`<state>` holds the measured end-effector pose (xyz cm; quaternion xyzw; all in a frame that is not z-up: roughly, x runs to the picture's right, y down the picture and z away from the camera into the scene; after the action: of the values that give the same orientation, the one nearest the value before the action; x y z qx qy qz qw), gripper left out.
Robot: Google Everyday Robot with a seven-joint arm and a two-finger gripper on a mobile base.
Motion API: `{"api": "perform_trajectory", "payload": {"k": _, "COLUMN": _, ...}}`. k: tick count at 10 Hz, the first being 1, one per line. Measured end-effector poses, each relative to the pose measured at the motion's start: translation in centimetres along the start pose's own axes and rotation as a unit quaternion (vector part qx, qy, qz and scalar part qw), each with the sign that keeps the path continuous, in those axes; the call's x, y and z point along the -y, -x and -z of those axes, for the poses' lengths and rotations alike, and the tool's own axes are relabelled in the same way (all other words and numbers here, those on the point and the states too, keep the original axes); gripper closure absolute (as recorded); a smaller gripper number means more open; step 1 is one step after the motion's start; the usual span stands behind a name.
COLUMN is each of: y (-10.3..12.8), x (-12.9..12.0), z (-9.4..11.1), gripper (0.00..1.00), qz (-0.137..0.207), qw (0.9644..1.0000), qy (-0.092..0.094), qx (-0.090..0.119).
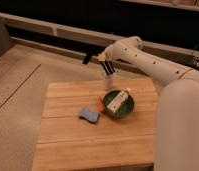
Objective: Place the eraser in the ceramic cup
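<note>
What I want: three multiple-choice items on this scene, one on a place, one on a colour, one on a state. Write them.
1. The white bar lies: A in the bowl; B on the floor; C on bare wood.
2. The bowl is: A red; B green; C blue.
3. The claw is: A open, empty; B shut on the eraser; C gripping the bowl.
Key: A, the bar rests inside the bowl's rim; B, the rim is green; B, the eraser hangs from the claw over the ceramic cup.
</note>
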<state>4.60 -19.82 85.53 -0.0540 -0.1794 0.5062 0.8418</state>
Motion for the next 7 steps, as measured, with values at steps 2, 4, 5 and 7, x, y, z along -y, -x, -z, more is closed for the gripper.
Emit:
{"api": "perform_trajectory", "payload": {"k": 2, "y": -0.58, "x": 0.51, "z": -0.06, "gripper": 1.00, "qz": -0.002, "qw": 1.0000, "qy": 0.000, "qx": -0.002}}
{"api": "perform_trajectory", "payload": {"k": 4, "y": -0.57, "x": 0.49, "z": -0.26, "gripper": 1.00, "qz": 0.008, "qw": 0.9999, "qy": 0.006, "qx": -0.002}}
{"api": "perform_trajectory", "payload": {"k": 5, "y": -0.45, "x": 0.28, "z": -0.48, "gripper": 1.00, "qz": 0.011, "qw": 0.9999, "qy": 0.011, "qx": -0.001}}
{"api": "perform_trajectory", "payload": {"k": 7, "y": -0.64, "x": 0.27, "z": -0.92, "gripper": 1.00, "qz": 0.009, "qw": 0.9998, "qy": 0.021, "qx": 0.000}}
